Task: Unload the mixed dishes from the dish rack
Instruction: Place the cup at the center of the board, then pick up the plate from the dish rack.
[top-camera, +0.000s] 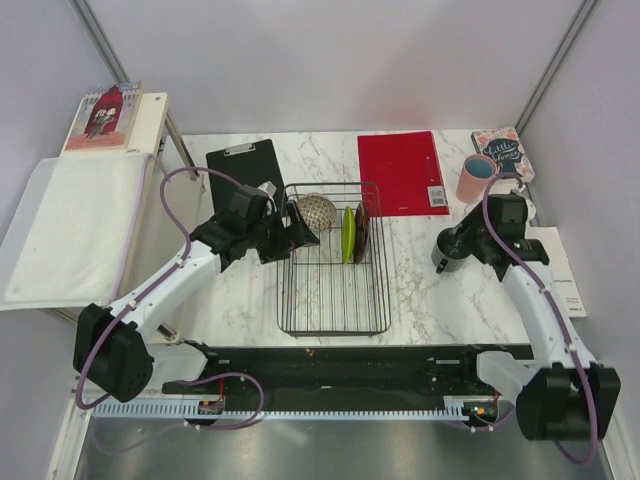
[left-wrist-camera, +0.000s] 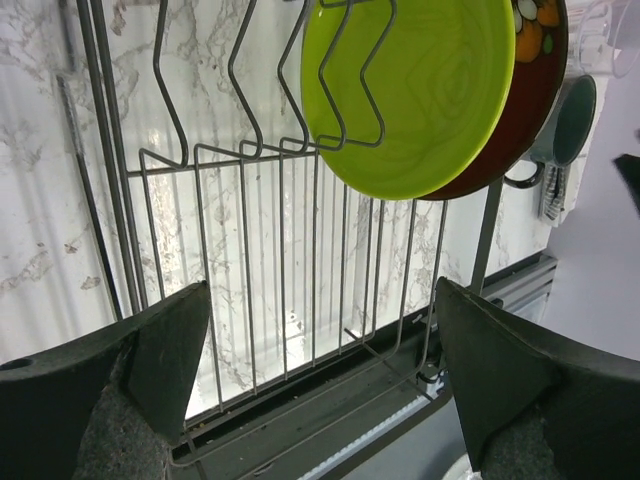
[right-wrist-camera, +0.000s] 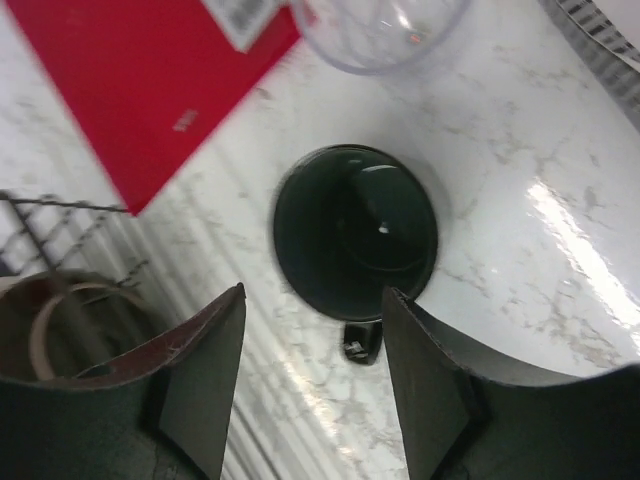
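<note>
The dish rack (top-camera: 335, 290) stands mid-table. In its back part a beige mesh bowl (top-camera: 317, 211) lies on its side, and a lime-green plate (top-camera: 349, 233) and a dark red patterned plate (top-camera: 361, 230) stand on edge. My left gripper (top-camera: 290, 232) is open and empty at the rack's back left, beside the bowl; its wrist view shows the rack bars (left-wrist-camera: 280, 300) and both plates (left-wrist-camera: 410, 90). My right gripper (top-camera: 455, 245) is open just above the grey mug (right-wrist-camera: 355, 230), which stands upright on the table. The clear glass (right-wrist-camera: 380, 30) and the pink cup (top-camera: 476, 178) stand beyond it.
A red folder (top-camera: 403, 172) and a black clipboard (top-camera: 243, 170) lie flat behind the rack. A patterned notebook (top-camera: 497, 148) lies at the back right. A side shelf with a white cloth (top-camera: 75, 225) and a book (top-camera: 103, 118) is on the left.
</note>
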